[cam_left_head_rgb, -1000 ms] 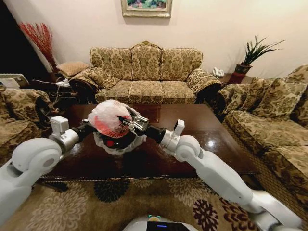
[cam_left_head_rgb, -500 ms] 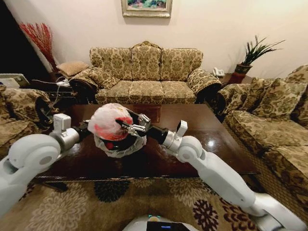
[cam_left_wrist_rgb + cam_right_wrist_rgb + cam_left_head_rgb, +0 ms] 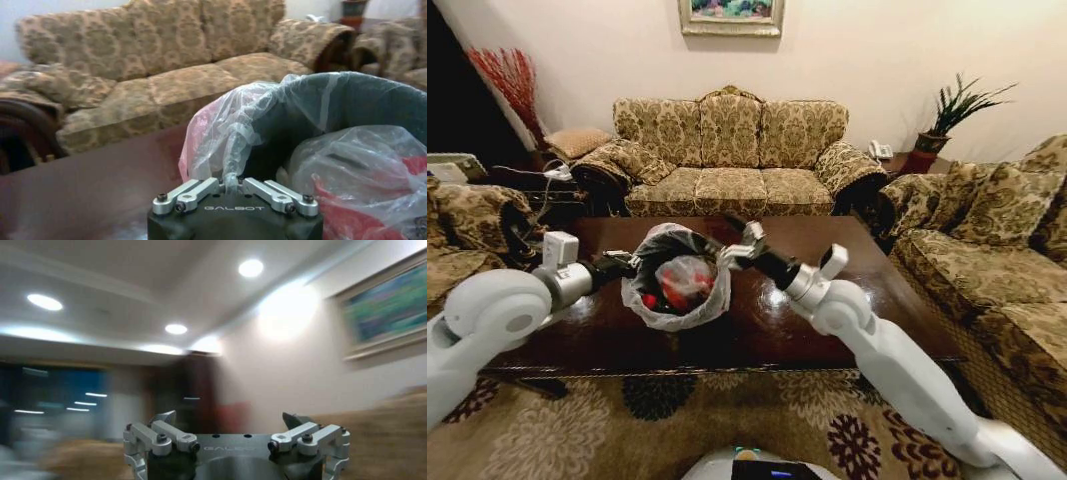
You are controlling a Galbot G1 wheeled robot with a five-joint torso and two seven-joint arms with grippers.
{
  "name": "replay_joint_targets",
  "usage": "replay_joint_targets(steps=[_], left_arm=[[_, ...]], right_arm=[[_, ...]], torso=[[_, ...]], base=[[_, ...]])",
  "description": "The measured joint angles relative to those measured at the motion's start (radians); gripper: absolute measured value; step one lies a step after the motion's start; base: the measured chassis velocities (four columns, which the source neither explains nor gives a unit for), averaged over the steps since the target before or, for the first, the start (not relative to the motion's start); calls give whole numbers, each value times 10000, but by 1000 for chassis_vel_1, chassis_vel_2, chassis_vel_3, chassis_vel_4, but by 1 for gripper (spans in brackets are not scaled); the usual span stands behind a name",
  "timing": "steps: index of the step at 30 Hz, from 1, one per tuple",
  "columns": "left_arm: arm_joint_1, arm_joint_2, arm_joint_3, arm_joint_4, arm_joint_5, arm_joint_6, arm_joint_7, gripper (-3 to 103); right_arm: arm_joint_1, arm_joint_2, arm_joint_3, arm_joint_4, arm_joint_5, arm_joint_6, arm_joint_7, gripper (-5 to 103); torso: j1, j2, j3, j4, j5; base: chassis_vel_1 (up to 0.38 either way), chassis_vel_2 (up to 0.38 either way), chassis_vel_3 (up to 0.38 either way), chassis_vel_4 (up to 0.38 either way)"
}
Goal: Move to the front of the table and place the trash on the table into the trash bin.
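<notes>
Head view: the trash bin (image 3: 675, 290) stands on the table (image 3: 827, 330), trash (image 3: 685, 280) inside; the right gripper (image 3: 745, 243) hovers beside its far rim. Left wrist view: the left gripper (image 3: 232, 187) pinches the bin's liner edge. Right wrist view: right fingers (image 3: 293, 420) spread, empty.

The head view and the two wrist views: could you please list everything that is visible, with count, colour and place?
Table: one, glossy dark brown, in front of the robot.
Trash bin: one, dark inside with a whitish-pink liner, on the table near its front left.
Knotted bag: one, pink-white with red showing through, lying inside the bin.
Sofas: three, gold-patterned, behind the table and at both sides.
Painting: one, framed, on the wall above the middle sofa.
Potted plant: one, green, back right corner.
Red dried stems: one bunch, back left.
Carpet: one, beige with dark floral marks, under the table.
Left gripper: one, shut on the bin's liner at its rim.
Right gripper: one, open, raised over the bin's far edge.
</notes>
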Motion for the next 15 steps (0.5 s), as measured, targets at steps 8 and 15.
replay_joint_targets(steps=[8, 15], left_arm=[[-85, -578, -802, 887, 796, -261, 4, 0], [150, -1646, -1781, 901, 274, -249, -517, 0]], right_arm=[[-3213, 188, 3056, 651, -1723, -893, 2299, 100], [-5176, 1154, 4786, 1166, -3039, -656, 2155, 100]], torso=[[0, 0, 0, -2, 0], [-1, 1, -1, -5, 0]], base=[[0, 0, 0, 0], [0, 0, 0, 0]])
